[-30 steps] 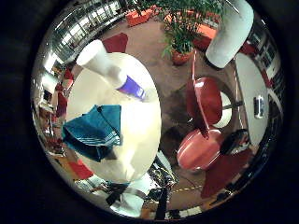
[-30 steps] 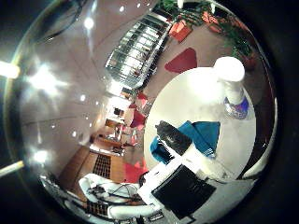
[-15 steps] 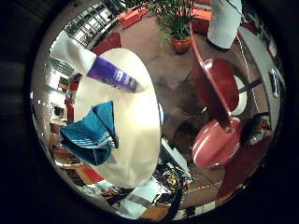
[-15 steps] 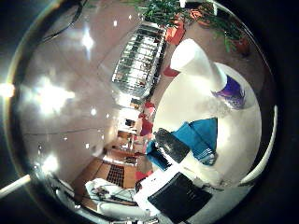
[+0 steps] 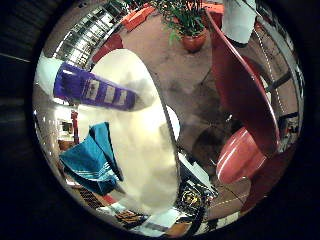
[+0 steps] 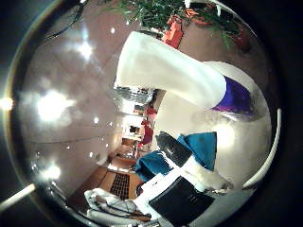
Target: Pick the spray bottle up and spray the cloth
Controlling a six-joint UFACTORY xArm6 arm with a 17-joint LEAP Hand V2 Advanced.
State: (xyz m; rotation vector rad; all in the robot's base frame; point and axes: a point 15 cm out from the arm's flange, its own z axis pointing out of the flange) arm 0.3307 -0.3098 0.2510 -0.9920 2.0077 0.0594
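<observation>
We note a round white table (image 5: 142, 165) carrying both task items. The bottle (image 6: 175, 78), white with a purple band, stands on the table and fills much of the thumb-side view, so we judge it close to the palm, its long axis running across that view. The teal cloth (image 5: 90, 160) lies on the table beside the bottle, apart from it. Part of the robot hand (image 6: 182, 201) shows; whether its fingers are spread or curled we cannot tell.
</observation>
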